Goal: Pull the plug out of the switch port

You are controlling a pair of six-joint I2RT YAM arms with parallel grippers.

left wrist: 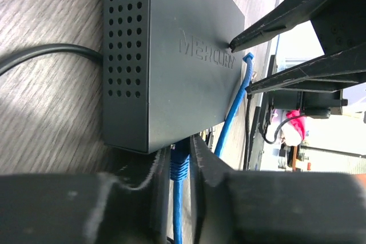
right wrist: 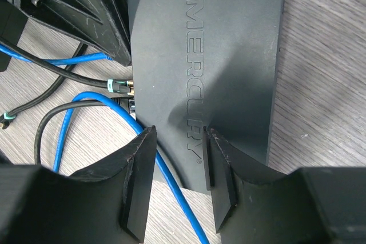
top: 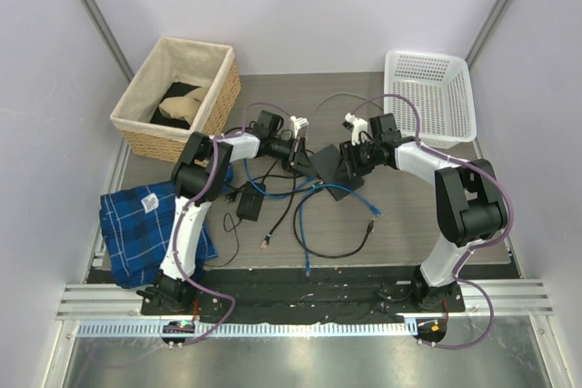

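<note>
The plug (left wrist: 179, 170) sits in the switch port (left wrist: 183, 84) on the table (left wrist: 46, 124); my left pincer (left wrist: 182, 148) pinches it to pull, my right pincer (right wrist: 178, 135) (fingers spread) bears on the box against sliding.

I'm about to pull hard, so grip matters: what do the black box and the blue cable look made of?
The black box: matte dark casing, painted metal or hard plastic, can't tell; pressed-in lettering, punched vent holes. The blue cable: smooth jacket, likely flexible plastic; ribbed moulded boot.
</note>
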